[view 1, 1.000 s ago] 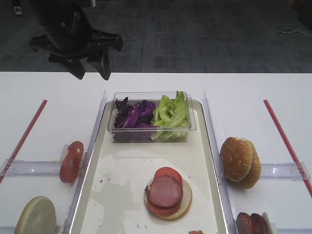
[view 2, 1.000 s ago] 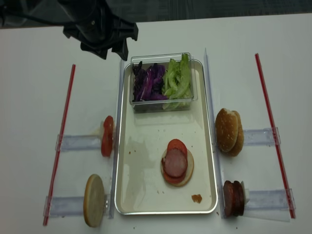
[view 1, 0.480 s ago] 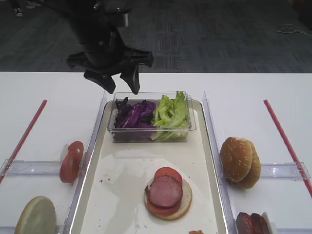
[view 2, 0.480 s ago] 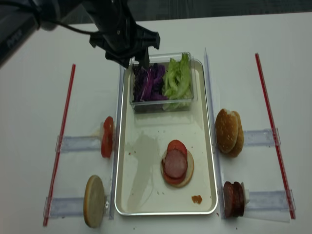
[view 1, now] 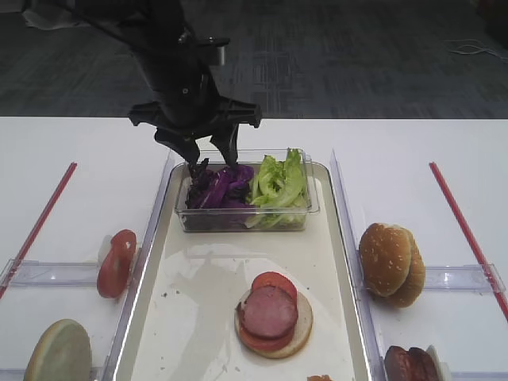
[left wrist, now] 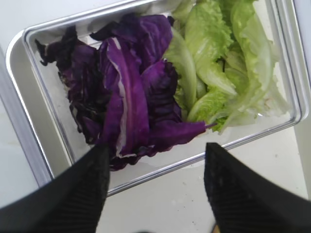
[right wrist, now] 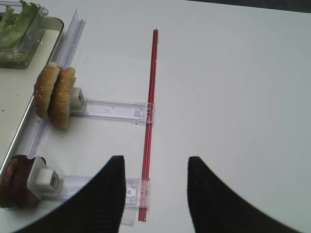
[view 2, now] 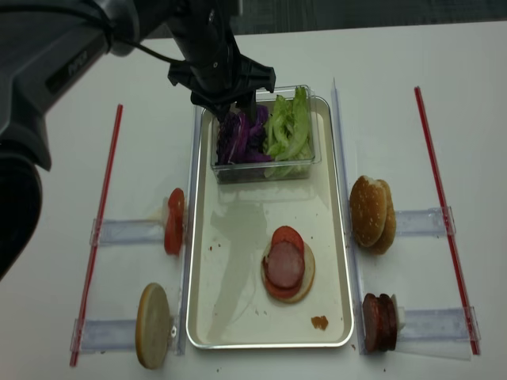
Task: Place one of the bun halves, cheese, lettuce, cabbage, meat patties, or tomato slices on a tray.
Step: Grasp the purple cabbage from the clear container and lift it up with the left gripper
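Observation:
My left gripper (view 1: 213,163) (left wrist: 158,148) (view 2: 234,111) hangs open just over the purple cabbage (view 1: 218,186) (left wrist: 126,102), with a finger at each side of the pile and nothing held. The cabbage shares a clear tub (view 1: 242,221) with the lettuce (view 1: 278,182) (left wrist: 218,63) at the far end of the cream tray (view 1: 198,270) (view 2: 230,261). On the tray lies a bun half stacked with tomato and a meat patty (view 1: 270,313). My right gripper (right wrist: 155,162) is open and empty above the table at the right.
Two bun halves (view 1: 390,263) (right wrist: 53,94) and meat patties (view 1: 409,365) stand in clear holders right of the tray. Tomato slices (view 1: 117,262) and another bun half (view 1: 57,353) stand at its left. Red strips (view 1: 40,222) (right wrist: 150,97) run along both sides.
My left gripper has swung from the back left to the right and down, ending over the cabbage in the tub. It has stayed open.

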### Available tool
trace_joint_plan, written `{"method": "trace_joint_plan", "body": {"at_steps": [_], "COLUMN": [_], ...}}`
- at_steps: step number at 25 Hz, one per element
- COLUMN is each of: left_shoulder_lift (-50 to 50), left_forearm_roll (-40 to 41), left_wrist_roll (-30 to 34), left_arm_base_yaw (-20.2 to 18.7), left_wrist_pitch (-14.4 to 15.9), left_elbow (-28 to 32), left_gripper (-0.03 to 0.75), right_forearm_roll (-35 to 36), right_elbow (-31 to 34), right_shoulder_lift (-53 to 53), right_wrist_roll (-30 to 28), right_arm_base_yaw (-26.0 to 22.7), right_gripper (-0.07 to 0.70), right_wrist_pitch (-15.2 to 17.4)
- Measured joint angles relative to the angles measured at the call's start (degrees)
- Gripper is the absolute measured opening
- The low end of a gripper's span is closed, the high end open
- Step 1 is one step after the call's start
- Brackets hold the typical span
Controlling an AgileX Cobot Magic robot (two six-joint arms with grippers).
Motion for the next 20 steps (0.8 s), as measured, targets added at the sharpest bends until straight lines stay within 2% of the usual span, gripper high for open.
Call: {"method": "trace_joint_plan", "body": {"at_steps": [13,20], "left_shoulder_lift": [5.98,9.5], "left_forearm_roll": [0.22,1.58], "left_wrist_roll": [0.47,0.61], "left_arm_base_yaw": [0.0,0.0], "left_wrist_pitch": [-3.93,-4.72], "left_elbow": [-1.21,-1.68], "left_gripper": [0.406,0.389], "right_forearm_roll": [0.0,0.0], "right_elbow": [0.0,0.0], "right_shoulder_lift": [0.0,0.0], "right_wrist_roll": [0.0,0.0], "right_arm_base_yaw": [0.0,0.0], "right_gripper": [0.328,0.328], "right_wrist_pitch": [0.0,0.0]}}
